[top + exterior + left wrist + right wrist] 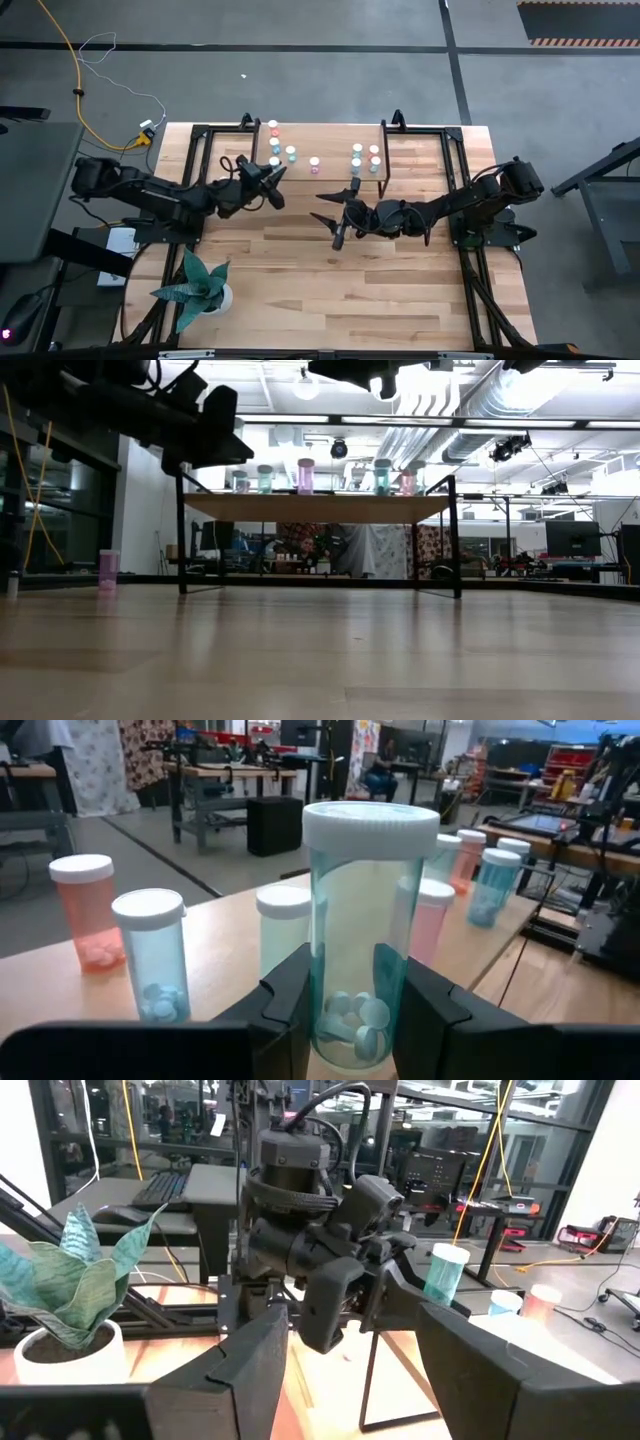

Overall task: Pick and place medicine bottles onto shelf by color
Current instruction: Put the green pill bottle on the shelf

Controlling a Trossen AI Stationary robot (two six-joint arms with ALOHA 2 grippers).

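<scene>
While the left gripper (350,1010) clamped the teal bottle (365,930) low on its body, the light, slick plastic likely needed firm mid-body hold; the right gripper (350,1360) hung open.

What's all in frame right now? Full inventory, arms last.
table: one, light butcher-block wood, under everything
shelf: one, light wood top on black legs, at the table's far edge
medicine bottles on shelf: roughly nine, pink, red-orange and teal with white caps, in left and right clusters plus one pink near the middle
held bottle: one, teal, gripped over the shelf's left part
loose bottle: one, pink, standing on the table in the low view
plant: one, green in a white pot, near left corner of the table
yellow cable: one, on the floor at left
left end effector: shut on the held bottle, at the shelf
right end effector: open, empty, mid-table
</scene>
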